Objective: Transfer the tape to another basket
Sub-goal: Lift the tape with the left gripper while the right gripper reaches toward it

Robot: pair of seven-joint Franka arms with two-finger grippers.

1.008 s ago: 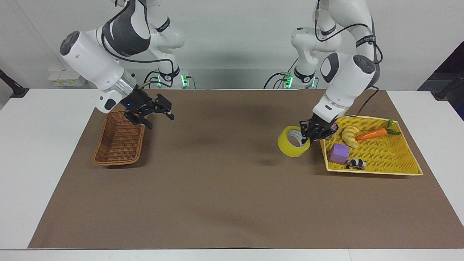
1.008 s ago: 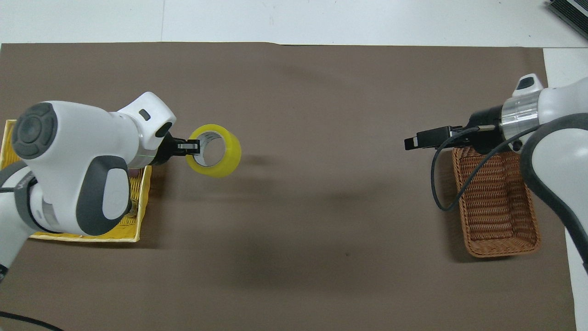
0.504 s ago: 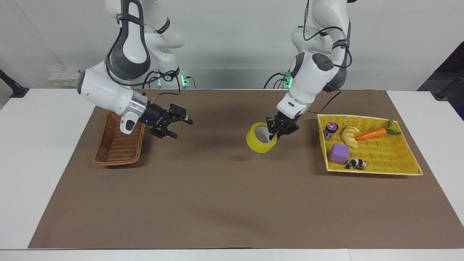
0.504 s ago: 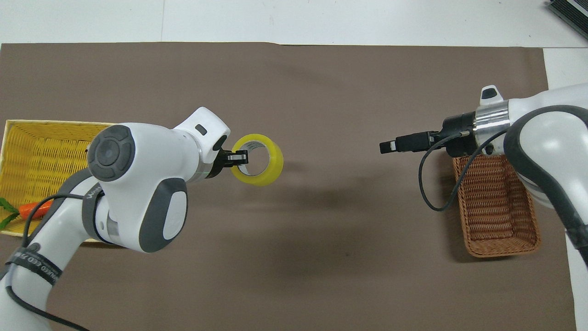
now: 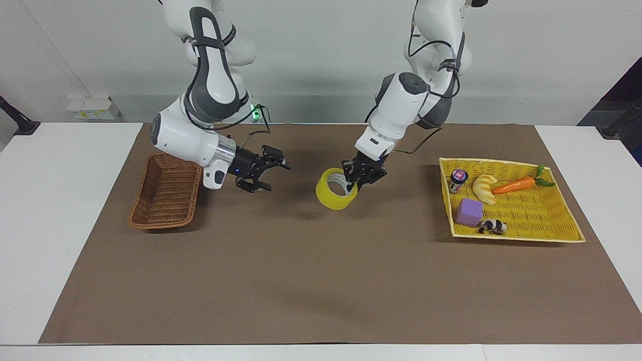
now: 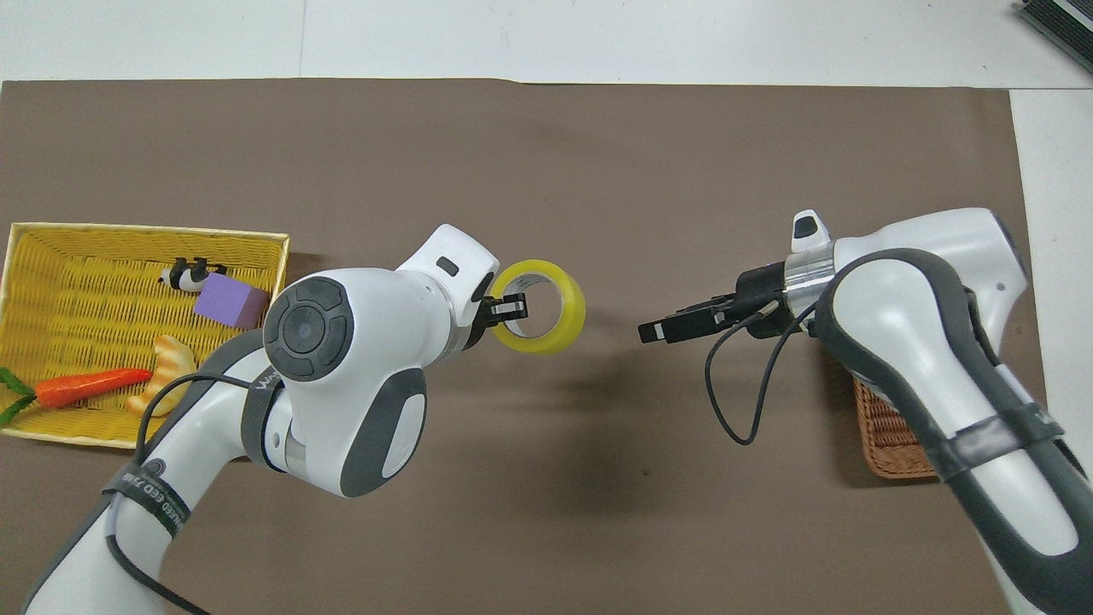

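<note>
The yellow tape (image 5: 335,192) (image 6: 546,306) hangs in the air over the middle of the brown mat, its hole facing up. My left gripper (image 5: 352,184) (image 6: 511,306) is shut on the roll's wall, one finger inside the core. My right gripper (image 5: 273,174) (image 6: 656,331) stands open over the mat, a short gap away from the tape and pointing at it, with nothing between its fingers. The brown wicker basket (image 5: 164,193) (image 6: 888,431) lies empty toward the right arm's end; in the overhead view the right arm covers most of it.
A flat yellow tray (image 5: 556,223) (image 6: 51,248) at the left arm's end holds a carrot (image 5: 519,184), a croissant toy (image 5: 484,188), a purple block (image 5: 469,211), a small cow figure (image 5: 492,226) and a little jar (image 5: 457,179).
The left gripper has carried the tape from beside the yellow tray toward the mat's middle. The right gripper has moved from over the wicker basket toward the tape, staying open.
</note>
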